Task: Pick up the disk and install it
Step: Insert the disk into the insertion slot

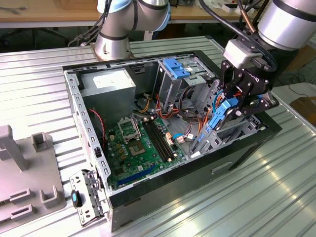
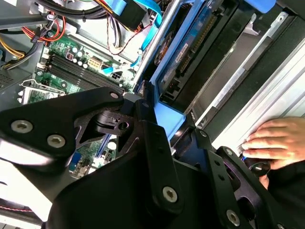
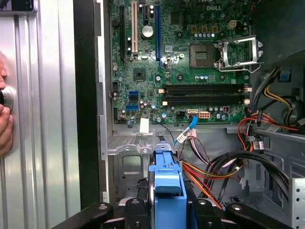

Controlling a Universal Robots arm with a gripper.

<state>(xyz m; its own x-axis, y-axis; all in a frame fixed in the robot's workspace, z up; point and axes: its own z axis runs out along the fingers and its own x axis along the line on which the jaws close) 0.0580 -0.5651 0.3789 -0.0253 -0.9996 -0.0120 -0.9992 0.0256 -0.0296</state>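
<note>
The claw (image 1: 233,106) is clamped on the disk (image 1: 220,118), its black fingers (image 3: 198,212) pressing either side of the blue carrier (image 3: 167,183). In the second wrist view the claw (image 2: 155,117) grips the carrier's pale blue end, and the disk (image 2: 193,45) runs away from it, rail and grey body on edge. In the exterior view the disk sits at about 3 o'clock of the open case (image 1: 163,200), tilted steeply with its lower end toward the bay (image 1: 237,131) at that side. I cannot tell whether that end has entered the bay. Just beside it at 9 o'clock hang the cables (image 1: 192,111), orange, red and black, some near the carrier. Past them, at the case's centre, lies the board (image 1: 138,143). The cage (image 1: 173,84) with its fixed blue latch (image 1: 175,66) stands at 12 o'clock, and the supply (image 1: 111,81) at 10 o'clock. The case rests on a ribbed metal table (image 1: 39,84). A person's hand (image 2: 274,140) lies on the table outside the case wall, apart from the claw. As I judge it, pickup is done and the install step is in hand, with the disk brought to the bay but not seated. Seating it would call for the carrier rails to be squared to the bay's guides, for the cables to be kept out of the slot, and for a straight push along the disk's length, not a sideways one.
</note>
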